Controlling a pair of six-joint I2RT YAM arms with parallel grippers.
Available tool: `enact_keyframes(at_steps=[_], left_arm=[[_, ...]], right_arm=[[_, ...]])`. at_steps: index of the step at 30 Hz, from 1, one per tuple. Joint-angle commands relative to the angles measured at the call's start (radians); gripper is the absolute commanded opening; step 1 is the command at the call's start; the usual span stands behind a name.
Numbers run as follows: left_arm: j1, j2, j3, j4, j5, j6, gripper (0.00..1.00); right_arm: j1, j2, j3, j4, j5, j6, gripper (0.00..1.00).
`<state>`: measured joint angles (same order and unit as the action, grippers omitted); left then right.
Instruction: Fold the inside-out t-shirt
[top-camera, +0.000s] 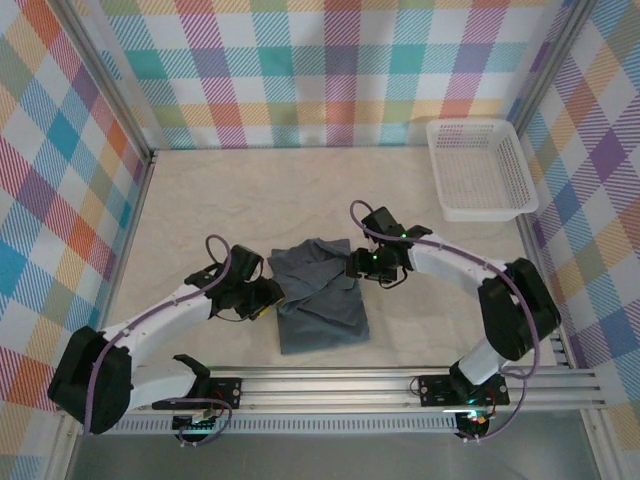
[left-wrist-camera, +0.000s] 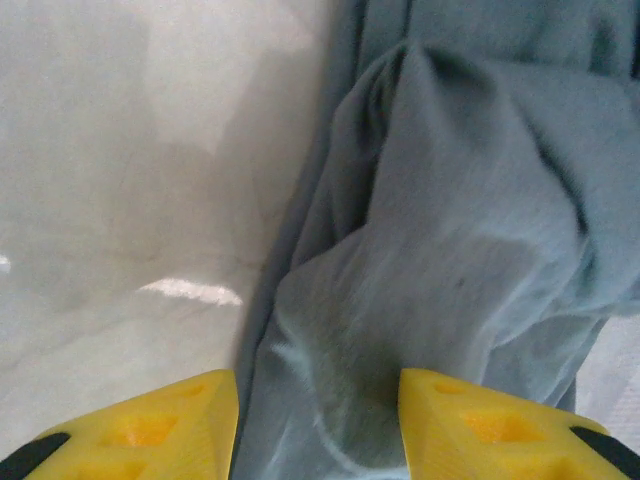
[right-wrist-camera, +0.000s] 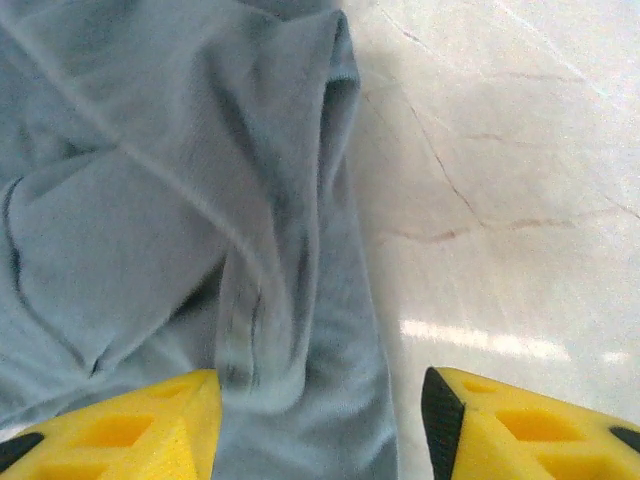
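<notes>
Supporting table: pale marbled top, taking up the middle of the top view.
Inside-out t-shirt: slate-grey, bunched into a rough creased rectangle, lying flat on the table at lower centre of the frame.
White mesh basket: upper right corner, well apart from the shirt.
Left gripper: at the shirt's left edge; yellow fingers spread, cloth lying between them.
Right gripper: at the shirt's upper right edge; yellow fingers spread, straddling the shirt's edge.

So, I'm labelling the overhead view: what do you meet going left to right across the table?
Left fingers → t-shirt → right fingers → white basket.
</notes>
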<state>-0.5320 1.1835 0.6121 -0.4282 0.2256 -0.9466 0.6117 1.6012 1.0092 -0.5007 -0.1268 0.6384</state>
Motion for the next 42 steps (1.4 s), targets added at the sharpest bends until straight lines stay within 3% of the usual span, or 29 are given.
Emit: enact_keyframes(at_steps=[1,3,5,7,9,12,17,21,23,24,29,32,35,42], left_arm=[[-0.006,0.071,0.031,0.105,-0.005,0.004,0.45],[-0.006,0.111,0.017,0.194,0.026,-0.014,0.41],[-0.006,0.14,0.005,0.265,0.057,-0.04,0.22],[-0.005,0.135,0.015,0.272,0.053,-0.048,0.06],[0.0,0.105,0.043,0.241,0.02,-0.046,0.0],[0.048,0.086,0.099,0.197,-0.023,-0.066,0.0],[0.181,0.242,0.18,0.328,0.076,-0.095,0.02],[0.245,0.421,0.304,0.345,0.099,-0.055,0.22],[0.296,0.479,0.327,0.378,0.093,-0.07,0.34],[0.318,0.495,0.33,0.404,0.095,-0.074,0.4],[0.415,0.451,0.337,0.359,0.087,-0.007,0.54],[0.417,0.377,0.33,0.228,0.036,0.145,0.58],[0.378,0.344,0.307,0.089,-0.036,0.276,0.56],[0.284,0.337,0.212,0.22,0.052,0.302,0.56]], right_arm=[[0.006,0.067,0.032,0.098,-0.107,0.004,0.47],[0.007,0.097,0.048,0.124,-0.14,0.018,0.32],[0.006,0.11,0.076,0.115,-0.15,0.03,0.11],[0.006,0.105,0.092,0.11,-0.179,0.041,0.02],[0.005,0.098,0.118,0.091,-0.213,0.051,0.0],[-0.013,0.112,0.177,0.047,-0.235,0.089,0.0],[-0.123,0.242,0.261,0.128,-0.312,0.197,0.0],[-0.173,0.409,0.409,0.157,-0.355,0.181,0.14],[-0.211,0.483,0.503,0.113,-0.357,0.153,0.33],[-0.226,0.502,0.538,0.088,-0.358,0.144,0.36],[-0.279,0.421,0.538,0.042,-0.352,0.022,0.49],[-0.282,0.326,0.431,0.029,-0.266,-0.07,0.56],[-0.279,0.287,0.303,0.077,-0.249,-0.114,0.57],[-0.241,0.353,0.249,0.154,-0.313,-0.158,0.59]])
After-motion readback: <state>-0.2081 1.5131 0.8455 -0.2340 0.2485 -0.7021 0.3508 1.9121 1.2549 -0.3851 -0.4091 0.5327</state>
